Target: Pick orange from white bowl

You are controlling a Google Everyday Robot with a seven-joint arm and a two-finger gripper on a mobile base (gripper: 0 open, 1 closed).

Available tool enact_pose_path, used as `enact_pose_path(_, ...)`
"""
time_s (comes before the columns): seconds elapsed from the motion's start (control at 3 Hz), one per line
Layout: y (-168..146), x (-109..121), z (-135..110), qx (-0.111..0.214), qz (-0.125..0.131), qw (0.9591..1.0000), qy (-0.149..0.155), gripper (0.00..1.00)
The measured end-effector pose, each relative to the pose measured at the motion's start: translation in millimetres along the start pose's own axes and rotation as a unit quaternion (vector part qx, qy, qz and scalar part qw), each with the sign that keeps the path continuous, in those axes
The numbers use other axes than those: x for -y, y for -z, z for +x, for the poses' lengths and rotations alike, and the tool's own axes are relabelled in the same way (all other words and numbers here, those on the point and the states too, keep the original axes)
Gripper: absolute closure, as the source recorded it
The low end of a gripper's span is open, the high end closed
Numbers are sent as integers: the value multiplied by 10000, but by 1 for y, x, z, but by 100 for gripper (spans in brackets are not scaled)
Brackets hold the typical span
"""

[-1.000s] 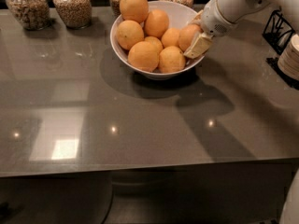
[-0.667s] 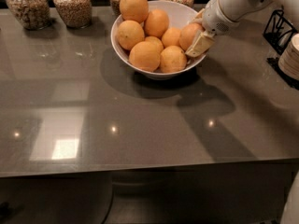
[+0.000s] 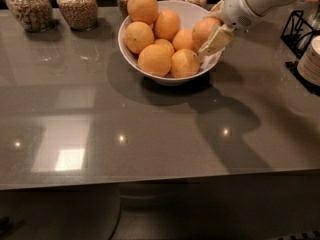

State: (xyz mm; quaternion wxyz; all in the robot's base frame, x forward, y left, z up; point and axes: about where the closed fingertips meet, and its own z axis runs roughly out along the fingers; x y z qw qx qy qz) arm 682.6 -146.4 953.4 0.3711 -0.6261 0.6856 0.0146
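The white bowl (image 3: pixel 131 59) stands at the back middle of the grey table and holds several oranges. My gripper (image 3: pixel 213 24) reaches in from the upper right, over the bowl's right side. Its tan fingers (image 3: pixel 216 39) are shut on the orange (image 3: pixel 202 30), one finger above it and one below. The orange sits at the bowl's right rim, raised a little above the fruits beside it. A large orange (image 3: pixel 142 6) tops the pile at the far left of the bowl.
Several glass jars of grains (image 3: pixel 77 5) line the back edge of the table. A black wire rack (image 3: pixel 297 29) and a stack of white dishes (image 3: pixel 311 59) stand at the right edge. The grey tabletop (image 3: pixel 150 134) stretches toward the front edge.
The gripper and the orange between its fingers have moved up slightly at the bowl's right side. The other oranges and the bowl have not moved.
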Motion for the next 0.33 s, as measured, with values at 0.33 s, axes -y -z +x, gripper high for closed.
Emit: enact_pose_path(0.33,22,-11,-20,692,-252,9970,-256,100)
